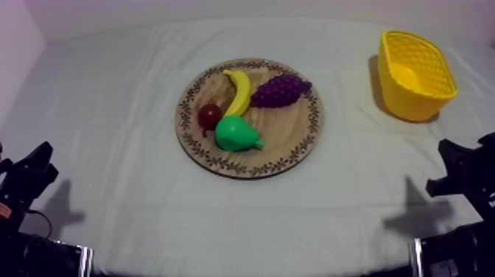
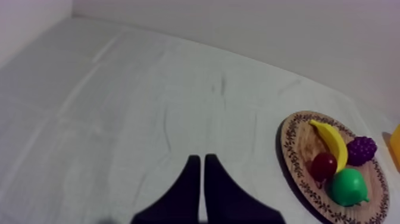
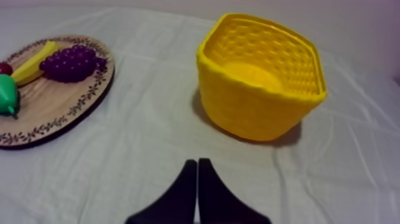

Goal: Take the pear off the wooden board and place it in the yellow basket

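Note:
A green pear (image 1: 236,134) lies on the front part of the round wooden board (image 1: 295,136), with a small red fruit (image 1: 209,116), a banana (image 1: 239,90) and purple grapes (image 1: 280,90) behind it. The yellow basket (image 1: 415,74) stands at the back right. My left gripper (image 1: 33,171) rests low at the left, my right gripper (image 1: 453,163) is raised at the right. Over bare cloth, the left gripper (image 2: 199,159) is shut on nothing, the pear (image 2: 348,186) and board (image 2: 294,149) off to one side. The right gripper (image 3: 197,162) is shut on nothing, short of the basket (image 3: 256,107), with the pear (image 3: 7,95) well off to the left.
The grey-white cloth (image 1: 110,110) covers the whole table, with wide free room left of the board and along the front. A pale wall (image 1: 18,44) rises at the back left.

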